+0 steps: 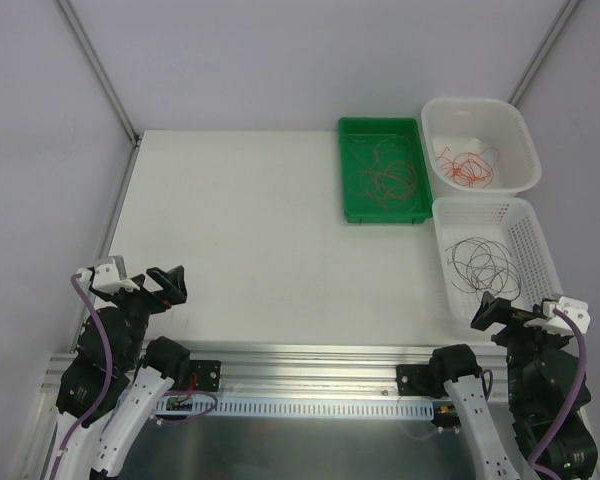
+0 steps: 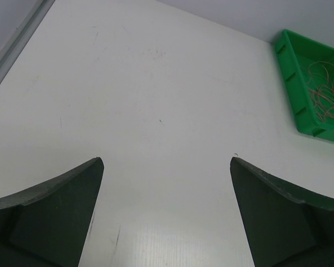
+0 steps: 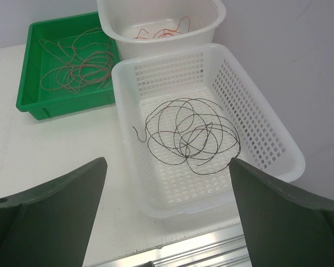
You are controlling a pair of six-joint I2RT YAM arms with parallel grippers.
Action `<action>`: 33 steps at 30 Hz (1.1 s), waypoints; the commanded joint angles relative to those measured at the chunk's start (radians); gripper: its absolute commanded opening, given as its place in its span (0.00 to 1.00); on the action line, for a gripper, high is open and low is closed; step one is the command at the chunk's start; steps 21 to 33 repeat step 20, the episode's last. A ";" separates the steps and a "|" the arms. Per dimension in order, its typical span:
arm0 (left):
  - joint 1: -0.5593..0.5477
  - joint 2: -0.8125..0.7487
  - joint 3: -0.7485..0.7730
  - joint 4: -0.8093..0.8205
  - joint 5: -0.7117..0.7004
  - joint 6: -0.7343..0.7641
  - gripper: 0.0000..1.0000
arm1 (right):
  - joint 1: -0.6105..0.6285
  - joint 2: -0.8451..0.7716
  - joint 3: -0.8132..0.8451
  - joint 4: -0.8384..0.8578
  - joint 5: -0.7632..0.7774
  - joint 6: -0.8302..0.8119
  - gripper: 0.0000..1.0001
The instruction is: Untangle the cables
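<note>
Black left gripper: high over the white table, far to the left of the green tray and nearer the arm bases. Its jaws are wide apart, with only tabletop between them.

Green tray: flat on the table, at the far side and right of centre. Orange cables lie inside it in loose overlapping loops.

White tub: just to the right of the green tray, level with its far end. Red cables sit curled on the tub's floor.

White perforated basket: just to the right of the green tray's near end, directly in front of the tub. Dark cables lie coiled in it.

Right gripper: to the right of the green tray and nearer the bases, at the basket's near end. Its jaws are wide apart and grip nothing.
</note>
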 commanded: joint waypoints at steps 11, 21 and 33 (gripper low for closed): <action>0.004 -0.164 -0.002 0.011 -0.029 -0.001 0.99 | 0.017 -0.192 0.003 0.012 0.024 0.002 0.97; 0.005 -0.164 -0.001 0.010 -0.026 -0.001 0.99 | 0.017 -0.192 0.015 -0.001 0.023 0.007 0.97; 0.005 -0.164 -0.001 0.010 -0.026 -0.001 0.99 | 0.017 -0.192 0.015 -0.001 0.023 0.007 0.97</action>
